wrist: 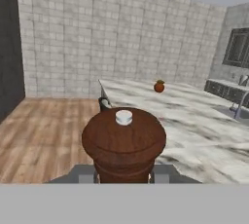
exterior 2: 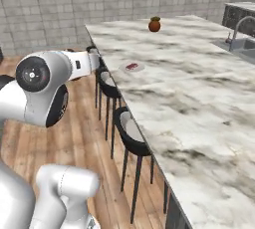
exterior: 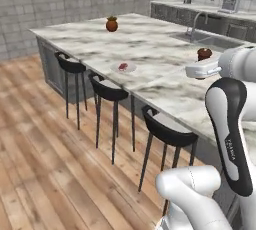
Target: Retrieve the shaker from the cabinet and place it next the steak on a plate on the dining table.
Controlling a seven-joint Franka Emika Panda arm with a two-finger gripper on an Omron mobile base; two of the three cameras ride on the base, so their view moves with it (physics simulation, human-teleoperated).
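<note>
Gripping the shaker (wrist: pixel 124 142), the pincer (wrist: pixel 124 177) is seen with both fingers pressed against its sides; the knob top stands above them. The shaker (exterior: pixel 204 54) is held over the dining table (exterior: pixel 150 44), well apart from the plate (exterior: pixel 123 67) bearing the steak (exterior: pixel 123 66).

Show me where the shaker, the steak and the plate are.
shaker (wrist: pixel 124 140), hand view, on its wooden top
steak (exterior: pixel 123 66), left base view, middle of the meat
plate (exterior: pixel 131 69), left base view, bare right rim
</note>
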